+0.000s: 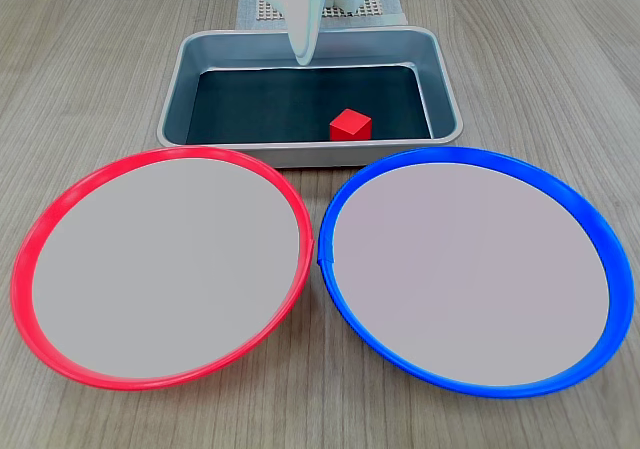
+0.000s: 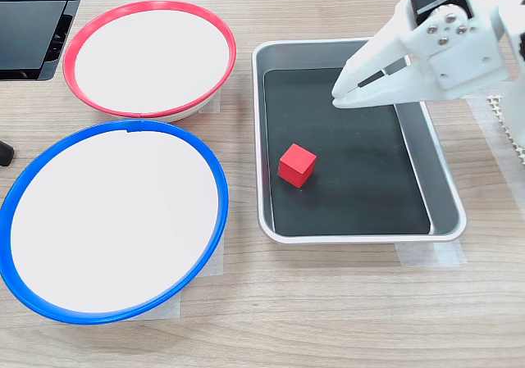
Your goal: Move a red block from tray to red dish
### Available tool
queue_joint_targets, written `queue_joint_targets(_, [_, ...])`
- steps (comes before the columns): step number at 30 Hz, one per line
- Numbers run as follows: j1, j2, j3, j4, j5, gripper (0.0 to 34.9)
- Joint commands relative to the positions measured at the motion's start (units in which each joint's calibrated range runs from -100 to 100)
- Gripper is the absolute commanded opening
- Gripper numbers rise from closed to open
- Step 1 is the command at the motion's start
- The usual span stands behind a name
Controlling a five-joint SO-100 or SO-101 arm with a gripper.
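In the first exterior view, my white plastic gripper [image 1: 303, 54] hangs at the top centre of the frame, its tip pointing down over the far edge of the rectangular grey metal baking tray [image 1: 448, 89] with its dark bottom. From here the fingers overlap and I cannot tell how they stand. The small bright red cube [image 1: 350, 125] sits on the tray floor near the front rim, lower and right of my tip, well apart from it. Below the tray lie two large round shallow dishes: the red-rimmed dish [image 1: 40, 229] with a pale inside at lower left, and the blue-rimmed dish [image 1: 600, 239] at lower right, their rims nearly touching at the middle. All rests on a pale wooden tabletop [image 1: 80, 59].

In the second exterior view, my gripper [image 2: 338, 96] reaches in from the upper right, tips over the upper part of the tray [image 2: 271, 220]. The two fingers meet at the tip with only a thin slit behind, so I am closed and hold nothing. The red cube [image 2: 297, 165] lies below and left of my tip, untouched. The red-rimmed dish [image 2: 75, 89] is at upper left, the blue-rimmed dish [image 2: 215, 179] at lower left, and a dark flat object [image 2: 33, 24] fills the top left corner.
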Motion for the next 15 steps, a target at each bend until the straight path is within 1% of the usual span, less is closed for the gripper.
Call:
queue_joint_targets(1, [-0.05,-0.26,0.00,0.11,0.10,0.3])
queue_joint_targets(3, [-2.22,-0.26,0.00,0.11,0.78,0.3])
queue_joint_targets(5, [-2.60,1.28,-0.36,-0.14,1.42,0.2])
queue_joint_targets(7, [-2.60,8.53,-6.01,0.94,2.98,0.2])
queue_joint_targets(9, [-3.35,15.86,-12.74,3.99,3.22,0.2])
queue_joint_targets(13, [-6.92,38.38,-33.05,14.56,3.08,0.2])
queue_joint_targets(15, [-7.77,45.03,-38.60,16.62,3.08,0.2])
